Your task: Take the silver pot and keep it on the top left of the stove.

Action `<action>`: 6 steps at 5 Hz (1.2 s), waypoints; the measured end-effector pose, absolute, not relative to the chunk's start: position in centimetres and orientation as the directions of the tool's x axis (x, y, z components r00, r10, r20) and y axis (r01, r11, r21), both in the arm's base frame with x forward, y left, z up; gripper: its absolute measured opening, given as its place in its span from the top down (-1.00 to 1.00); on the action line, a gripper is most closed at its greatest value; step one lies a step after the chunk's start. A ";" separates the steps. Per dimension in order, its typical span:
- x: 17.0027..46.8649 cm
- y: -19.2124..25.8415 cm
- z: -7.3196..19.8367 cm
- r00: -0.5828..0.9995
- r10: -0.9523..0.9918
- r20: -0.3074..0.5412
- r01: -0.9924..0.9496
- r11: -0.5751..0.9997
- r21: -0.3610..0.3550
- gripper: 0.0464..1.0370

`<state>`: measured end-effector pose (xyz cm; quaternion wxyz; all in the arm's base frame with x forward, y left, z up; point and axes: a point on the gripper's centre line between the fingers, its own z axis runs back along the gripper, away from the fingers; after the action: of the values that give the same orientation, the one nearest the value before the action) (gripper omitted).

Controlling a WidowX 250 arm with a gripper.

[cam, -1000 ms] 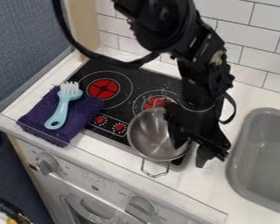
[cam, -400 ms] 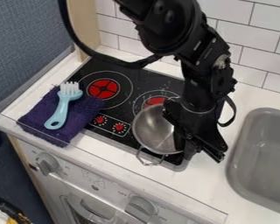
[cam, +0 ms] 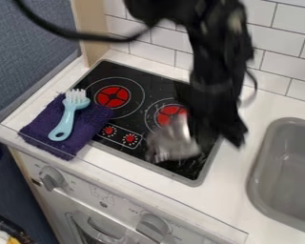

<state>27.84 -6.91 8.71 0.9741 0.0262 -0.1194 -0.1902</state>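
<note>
The silver pot [cam: 171,143] is blurred and tilted over the front right part of the stove [cam: 167,170], below the right red burner. My gripper [cam: 201,133] is at the pot's right side, shut on it, and hides that edge. The arm comes down from the top edge. At the stove's top left, the left red burner [cam: 113,96] shows with nothing on it.
A purple cloth [cam: 44,125] with a light blue brush [cam: 67,119] on it overlaps the stove's left edge. The grey sink [cam: 285,167] is to the right, and a white tiled wall [cam: 167,42] stands behind.
The pot has tilted and moved up off the stove's front edge, its round opening now turned from view. My gripper has risen slightly with it, and the arm's upper part has shifted.
</note>
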 end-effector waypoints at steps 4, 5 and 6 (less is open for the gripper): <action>35.6 4.7 10.6 0.971 -0.222 0.088 0.209 0.969 0.134 0.97; 36.1 6.8 9.5 0.976 -0.210 0.053 0.197 0.963 0.181 0.97; 36.4 8.4 8.4 0.980 -0.194 0.042 0.182 0.962 0.202 0.97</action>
<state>36.39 8.40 8.36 0.9900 0.0991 -0.0308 -0.0951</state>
